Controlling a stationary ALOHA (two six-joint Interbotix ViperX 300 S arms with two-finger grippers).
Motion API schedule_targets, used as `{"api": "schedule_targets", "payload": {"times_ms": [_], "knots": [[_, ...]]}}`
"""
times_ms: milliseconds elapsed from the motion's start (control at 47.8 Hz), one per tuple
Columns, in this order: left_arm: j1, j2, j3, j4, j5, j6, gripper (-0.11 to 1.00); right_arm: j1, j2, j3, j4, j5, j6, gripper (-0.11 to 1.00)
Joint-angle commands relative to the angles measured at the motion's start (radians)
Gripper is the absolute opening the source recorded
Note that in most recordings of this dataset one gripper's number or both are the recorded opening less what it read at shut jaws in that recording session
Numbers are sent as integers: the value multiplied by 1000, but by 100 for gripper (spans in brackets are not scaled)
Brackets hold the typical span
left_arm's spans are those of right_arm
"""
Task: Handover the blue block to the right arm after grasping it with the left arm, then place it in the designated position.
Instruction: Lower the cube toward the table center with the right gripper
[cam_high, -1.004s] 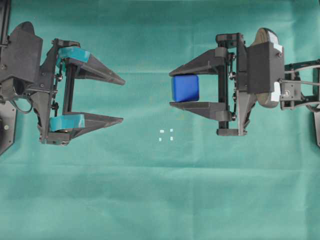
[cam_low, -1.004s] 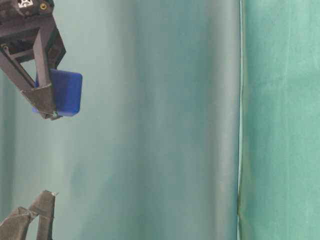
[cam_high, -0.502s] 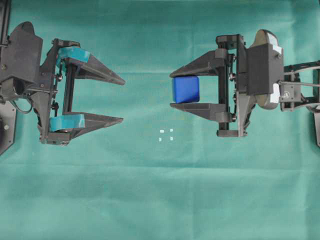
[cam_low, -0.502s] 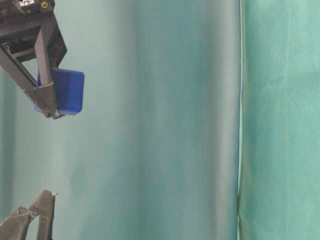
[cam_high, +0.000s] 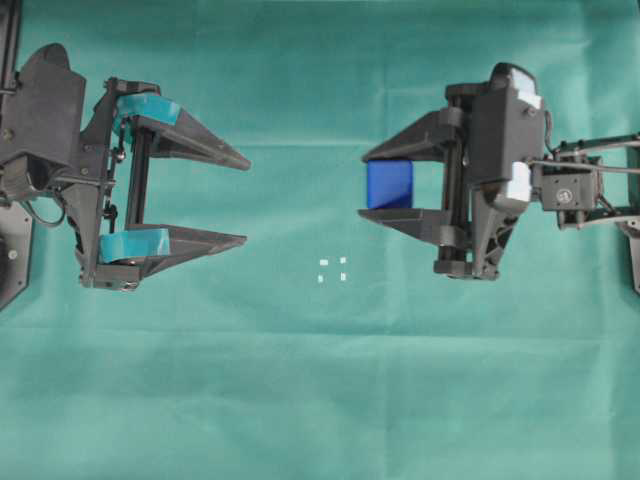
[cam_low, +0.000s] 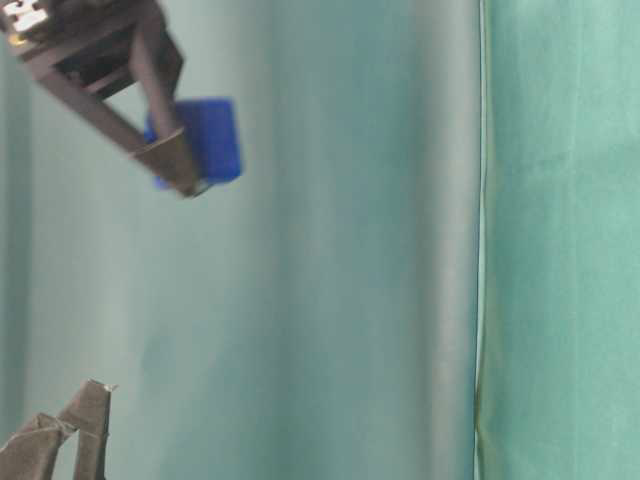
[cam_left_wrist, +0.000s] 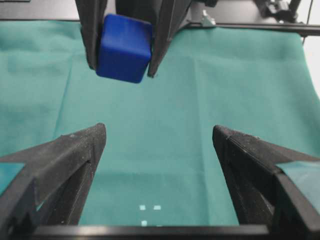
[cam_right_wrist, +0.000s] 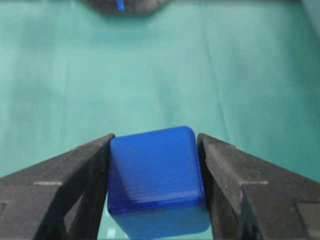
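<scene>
Handover looks done: the blue block (cam_high: 389, 185) sits pinched between the 2 fingers of your right gripper (cam_high: 375, 185), up off the green cloth (cam_high: 320, 380). Your left gripper (cam_high: 240, 198) hangs wide open and empty. Now carry the cube over the 4 white marks (cam_high: 332, 270), square its faces to them, sink until it touches the cloth, then release.

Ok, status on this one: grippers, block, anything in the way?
Left gripper open, empty. Right gripper shut on blue block, held above the cloth. White marks uncovered, nothing between.
</scene>
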Motion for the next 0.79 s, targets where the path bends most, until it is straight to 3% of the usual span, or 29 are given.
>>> {"api": "schedule_targets", "payload": {"times_ms": [0, 188, 774], "knots": [[3, -5, -17, 3, -8, -2, 100, 11, -12, -25, 37, 60, 0, 56], [5, -6, -17, 3, -8, -2, 100, 21, -11, -23, 72, 123, 0, 56], [3, -6, -17, 3, -9, -5, 100, 20, 44, -21, 72, 97, -3, 56]]}}
